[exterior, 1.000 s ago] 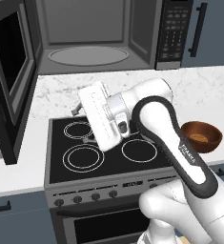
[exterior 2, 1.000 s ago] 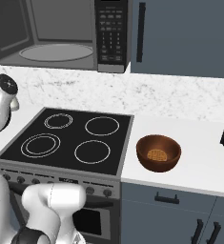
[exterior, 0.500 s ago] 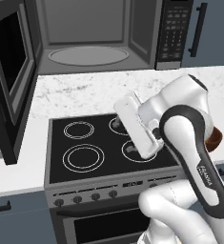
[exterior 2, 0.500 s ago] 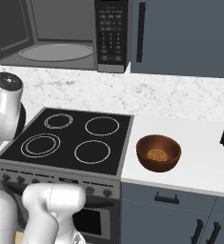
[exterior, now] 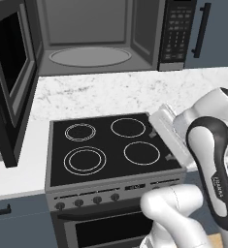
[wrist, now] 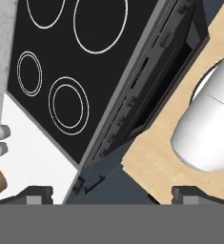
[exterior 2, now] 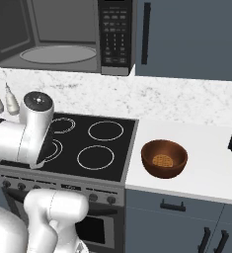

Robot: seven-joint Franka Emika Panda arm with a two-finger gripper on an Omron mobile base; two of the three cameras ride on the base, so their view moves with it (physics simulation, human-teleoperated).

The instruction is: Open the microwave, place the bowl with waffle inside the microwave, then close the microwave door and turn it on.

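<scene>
The bowl (exterior 2: 164,158) with the waffle (exterior 2: 163,160) sits on the white counter (exterior 2: 206,163) just right of the stove (exterior 2: 90,146), well apart from the gripper (wrist: 112,193), whose jaws stand wide apart and empty above the stove's front edge. The microwave (exterior: 98,36) gapes, its microwave door (exterior: 11,80) swung left.

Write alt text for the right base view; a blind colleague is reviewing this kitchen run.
A wooden bowl holding a waffle sits on the white counter right of a black stove. Above, the microwave stands open and empty, and the white robot arm bends over the stove's left side.
</scene>
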